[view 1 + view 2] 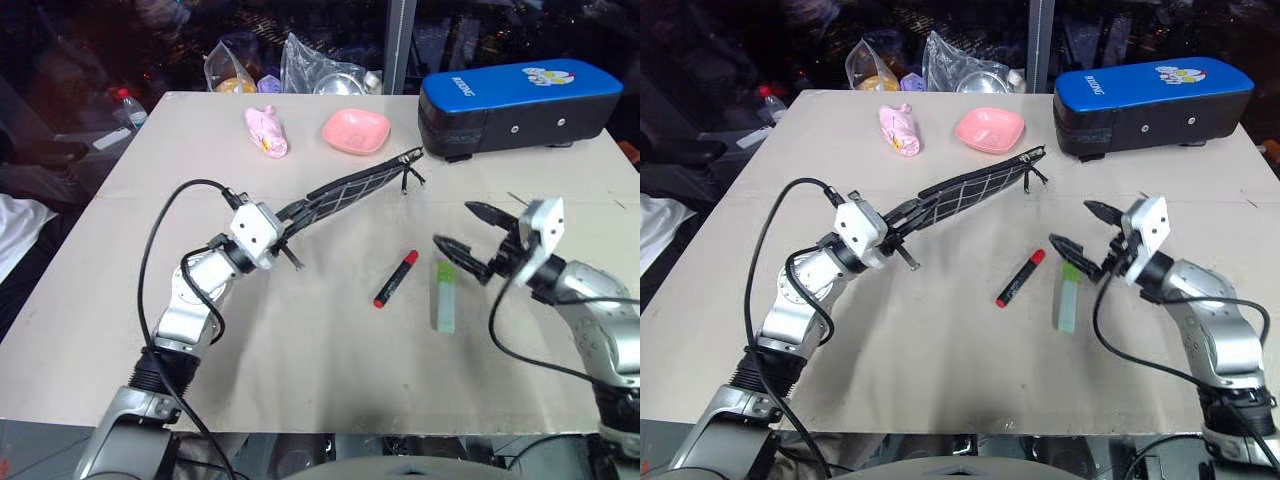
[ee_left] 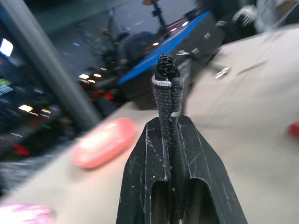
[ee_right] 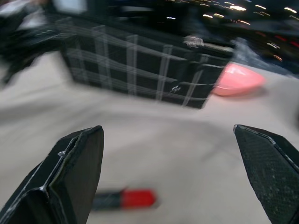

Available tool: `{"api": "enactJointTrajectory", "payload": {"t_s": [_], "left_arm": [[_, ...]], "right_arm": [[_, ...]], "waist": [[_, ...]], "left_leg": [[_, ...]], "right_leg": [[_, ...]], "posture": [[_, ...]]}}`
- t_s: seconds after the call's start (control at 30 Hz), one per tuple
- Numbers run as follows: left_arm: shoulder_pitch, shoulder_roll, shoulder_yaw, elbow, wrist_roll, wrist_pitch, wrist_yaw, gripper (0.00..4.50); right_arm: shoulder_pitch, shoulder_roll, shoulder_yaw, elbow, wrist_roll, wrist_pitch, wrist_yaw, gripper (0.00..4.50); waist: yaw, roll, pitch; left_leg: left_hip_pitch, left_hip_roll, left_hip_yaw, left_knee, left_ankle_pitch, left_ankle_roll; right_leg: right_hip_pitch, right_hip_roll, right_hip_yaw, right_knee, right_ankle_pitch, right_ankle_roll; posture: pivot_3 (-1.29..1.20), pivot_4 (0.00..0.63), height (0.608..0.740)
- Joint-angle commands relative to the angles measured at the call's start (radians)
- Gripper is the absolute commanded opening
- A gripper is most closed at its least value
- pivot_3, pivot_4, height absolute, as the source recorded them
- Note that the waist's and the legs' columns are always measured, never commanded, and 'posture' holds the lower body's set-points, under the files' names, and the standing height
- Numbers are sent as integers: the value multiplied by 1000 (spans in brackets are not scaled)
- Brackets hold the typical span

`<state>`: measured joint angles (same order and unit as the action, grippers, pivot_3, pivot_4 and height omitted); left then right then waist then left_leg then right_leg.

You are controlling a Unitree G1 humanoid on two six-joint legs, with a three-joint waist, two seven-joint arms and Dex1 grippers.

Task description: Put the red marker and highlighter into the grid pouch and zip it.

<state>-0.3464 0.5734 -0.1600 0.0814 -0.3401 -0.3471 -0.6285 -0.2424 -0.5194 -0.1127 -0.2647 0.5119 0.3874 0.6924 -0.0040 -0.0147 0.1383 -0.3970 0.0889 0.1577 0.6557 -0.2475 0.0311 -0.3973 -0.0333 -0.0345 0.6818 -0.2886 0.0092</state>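
My left gripper [image 1: 288, 216] is shut on one end of the grid pouch [image 1: 350, 187], a black fabric pouch with white grid lines, and holds it on edge above the table, slanting toward the blue case. The left wrist view shows the pouch [image 2: 168, 100] pinched edge-on between the black fingers [image 2: 140, 177]. The red marker [image 1: 396, 278] lies on the table right of centre, and the pale highlighter [image 1: 444, 296] with its light-green cap lies just right of it. My right gripper [image 1: 468, 228] hovers open above the highlighter, pointing toward the pouch [image 3: 135, 63]; the marker [image 3: 126, 199] lies below its fingers [image 3: 70, 177].
A blue-and-black hard case [image 1: 515, 105] stands at the back right. A pink bowl [image 1: 356, 131] and a pink wrapped item [image 1: 267, 131] sit at the back centre, with plastic bags [image 1: 300, 68] behind them. A bottle [image 1: 130, 106] lies off the table's left rear corner.
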Motion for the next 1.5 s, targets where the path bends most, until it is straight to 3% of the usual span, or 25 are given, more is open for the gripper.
{"api": "enactJointTrajectory", "payload": {"t_s": [0.03, 0.3, 0.6, 0.73, 0.83, 0.87, 0.97, 1.33, 1.5], "left_arm": [[-7, -21, 26, -34, 2, 28, -37, 43], [1, -68, 26, 10, 63, -18, -109, 43], [0, -96, 37, 44, 91, -54, -157, 43], [3, -101, 42, 46, 97, -56, -165, 0], [8, -105, 46, 47, 101, -56, -171, 0], [9, -106, 48, 47, 102, -57, -173, 0], [12, -110, 53, 49, 105, -57, -180, 0], [25, -121, 75, 55, 83, -44, -191, 0], [25, -125, 80, 41, 96, -40, -184, 1772]], "right_arm": [[-99, 21, 3, -48, 40, 192, -137, 4500], [-252, 119, -5, -32, 134, 497, -300, 4500], [-317, 149, -6, 16, 129, 566, -347, 4500], [-323, 151, -5, 30, 119, 558, -355, 3396], [-326, 159, -17, 41, 117, 557, -370, 1988], [-326, 157, -17, 43, 113, 555, -372, 1328], [-327, 154, -15, 49, 105, 548, -375, 74], [-329, 176, -28, 58, 87, 533, -398, 74], [-329, 180, -24, 55, 83, 526, -395, 0]], "waist": [[-2, 0, 0], [-7, 0, 0], [-8, 0, 0], [-9, 0, 0], [-9, 0, 0], [-9, 0, 0], [-10, 0, 0], [-10, 0, 0], [-10, 0, 0]], "left_leg": [[0, 0, 0, 0, 0, 0], [-1, 0, 0, 0, 0, 0], [-1, 0, 0, -1, 0, 0], [-2, 1, 0, -1, 0, 0], [-2, 1, 0, -2, 0, 0], [-2, 1, 0, -2, 0, 0], [-2, 1, 0, -2, 0, 0], [-3, 1, 1, -2, 0, 0], [-3, 1, 1, -2, 0, 0]], "right_leg": [[0, 0, 0, 0, 0, 0], [0, 0, 0, -2, 0, 0], [0, 0, 0, -2, 0, 0], [-1, 0, 1, -2, 0, 0], [-1, 0, 1, -2, 0, 0], [-1, 0, 1, -2, 0, 0], [-1, 0, 1, -2, 0, 0], [-3, -1, 2, -2, 0, 0], [-4, 0, 2, -2, 0, 0]], "posture": [[0, 150, 740], [0, 150, 740], [0, 150, 740], [0, 150, 740], [0, 150, 740], [0, 150, 740], [0, 150, 740], [0, 150, 740], [0, 150, 740]]}}
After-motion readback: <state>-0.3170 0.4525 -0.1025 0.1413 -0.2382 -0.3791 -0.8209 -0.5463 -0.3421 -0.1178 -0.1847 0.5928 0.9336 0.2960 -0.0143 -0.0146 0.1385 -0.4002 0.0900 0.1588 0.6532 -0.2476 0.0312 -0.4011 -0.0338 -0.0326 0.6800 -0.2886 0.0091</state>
